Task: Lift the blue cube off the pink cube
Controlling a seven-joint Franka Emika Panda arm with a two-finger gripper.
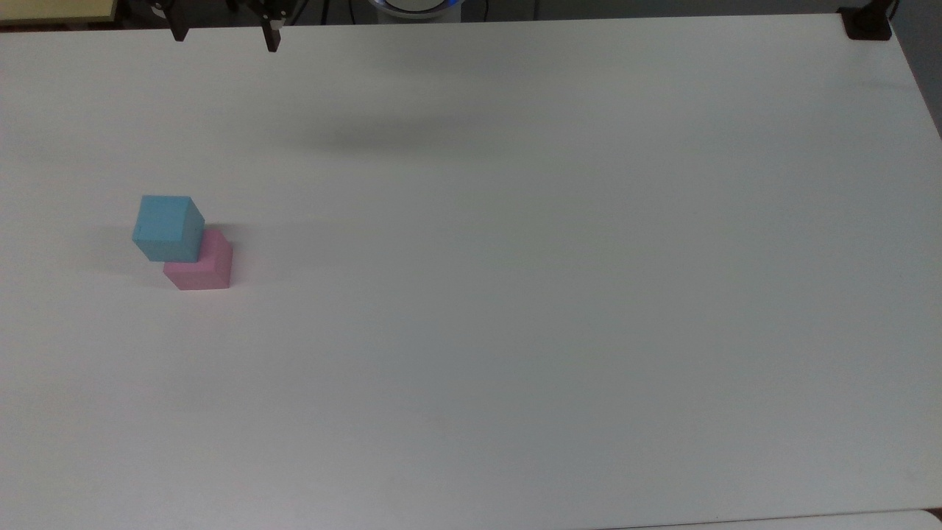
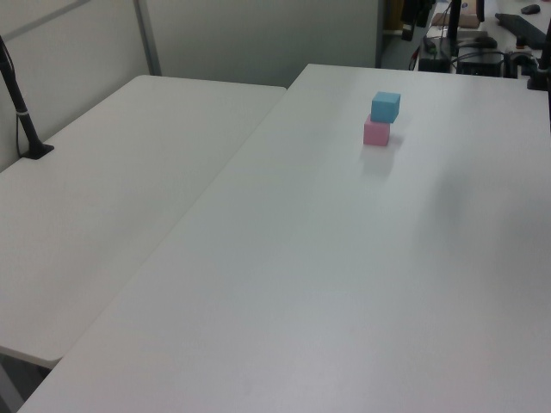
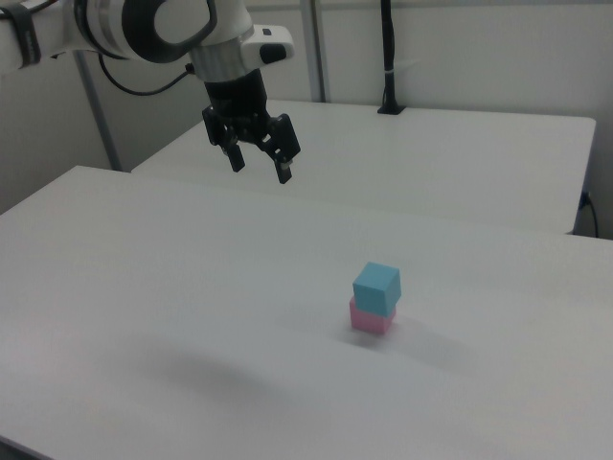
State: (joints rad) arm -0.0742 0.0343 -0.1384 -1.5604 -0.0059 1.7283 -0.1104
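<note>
blue cube [image 3: 376, 286] atop pink cube [image 3: 369, 317], hand [image 3: 259, 165] spread above

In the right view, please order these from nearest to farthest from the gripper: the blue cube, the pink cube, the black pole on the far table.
Gripper, open, hangs high on the right view's left.
1. Black pole, behind it on the far table.
2. Blue cube, stacked on top.
3. Pink cube, just beneath.

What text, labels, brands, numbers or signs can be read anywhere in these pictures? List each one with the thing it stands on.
None can be read.
The small sky-blue matte cube: plain faces, no text.
The small pastel pink matte cube under it: plain faces, no text.
The white table top: no marks.
The robot's black two-finger gripper, open above the table: no legible label.
The clutter past the table's far end in the left view: nothing legible.
</note>
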